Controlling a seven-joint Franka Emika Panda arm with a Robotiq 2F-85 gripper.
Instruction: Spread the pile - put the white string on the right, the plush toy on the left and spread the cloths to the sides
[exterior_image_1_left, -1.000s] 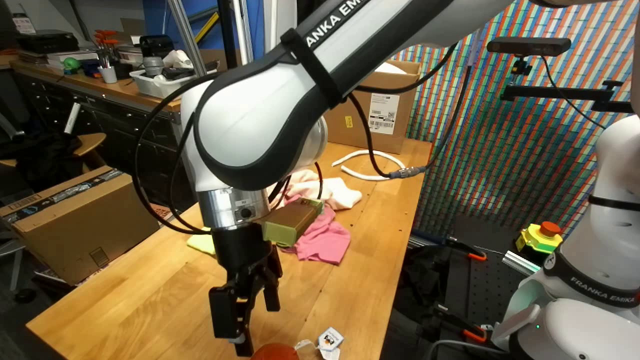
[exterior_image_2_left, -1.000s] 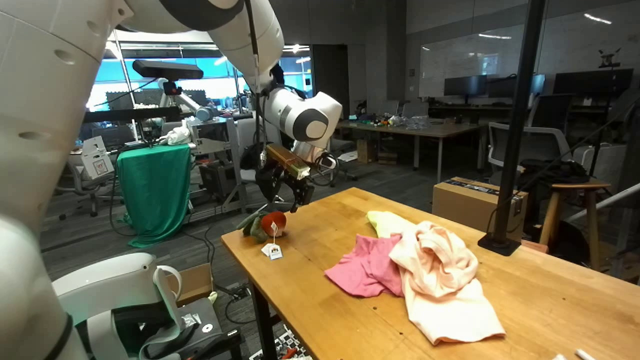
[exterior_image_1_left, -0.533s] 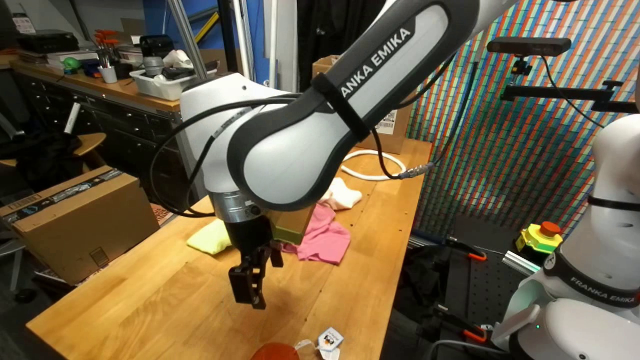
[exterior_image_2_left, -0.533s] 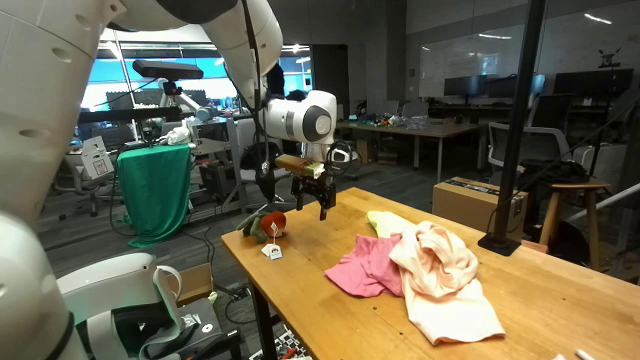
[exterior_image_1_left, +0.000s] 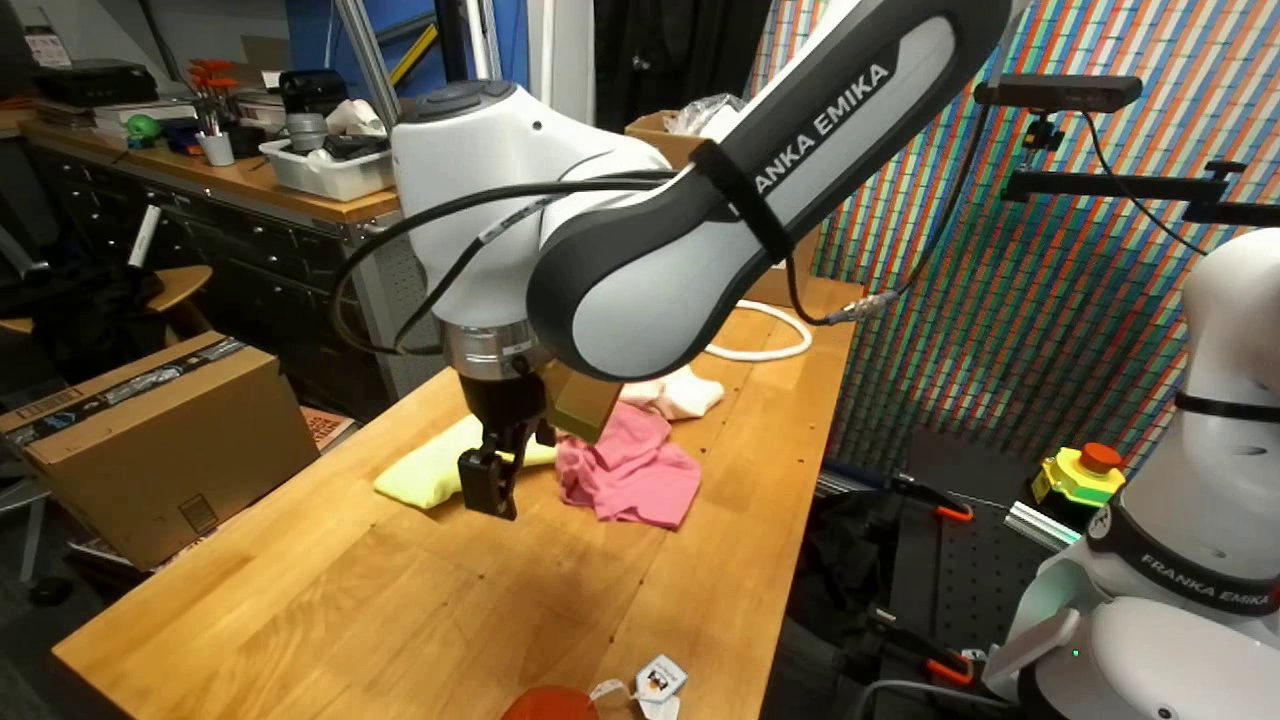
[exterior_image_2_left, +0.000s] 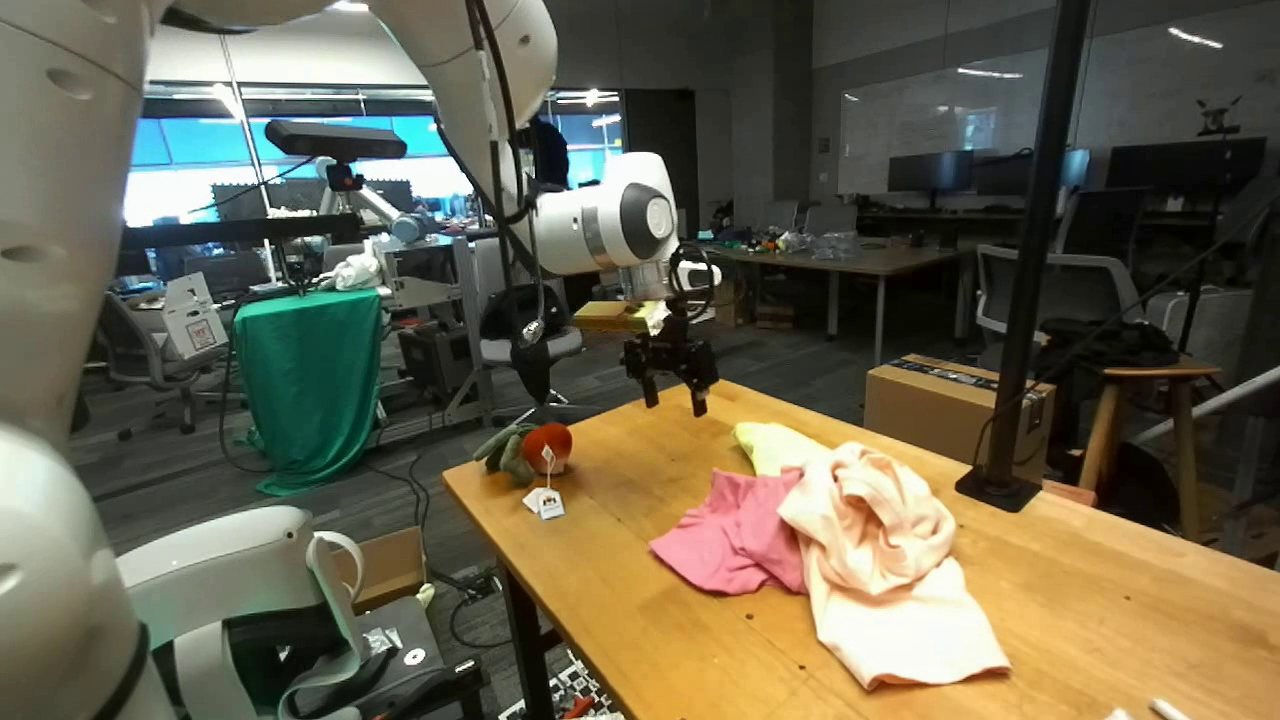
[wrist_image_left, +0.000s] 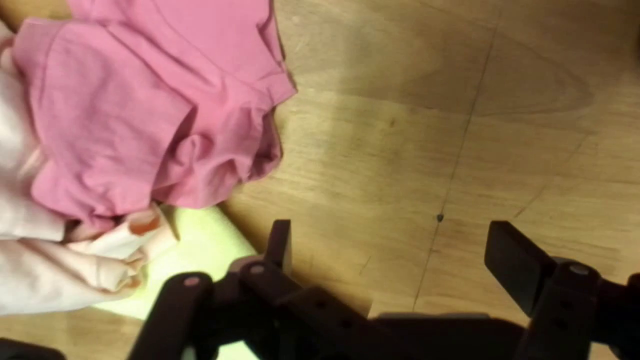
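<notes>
A white plastic bin (exterior_image_1_left: 325, 182) is holding black items (exterior_image_1_left: 358, 147), the white-and-black arm (exterior_image_1_left: 650, 305) is showing "ANKA EMIKA", the black gripper (wrist_image_left: 390, 240) is gaping.

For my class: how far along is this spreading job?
Apparently done: the round red plush toy and curved white cord lie well apart. In hand: nothing; the jaws hang open and empty above the wooden table. Left: spreading the crumpled pink cloth, crumpled cream cloth and yellow-green cloth, which overlap in one bunch.

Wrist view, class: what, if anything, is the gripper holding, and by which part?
Nothing is held: the gripper stands open, with wooden tabletop showing between its jaws.
</notes>
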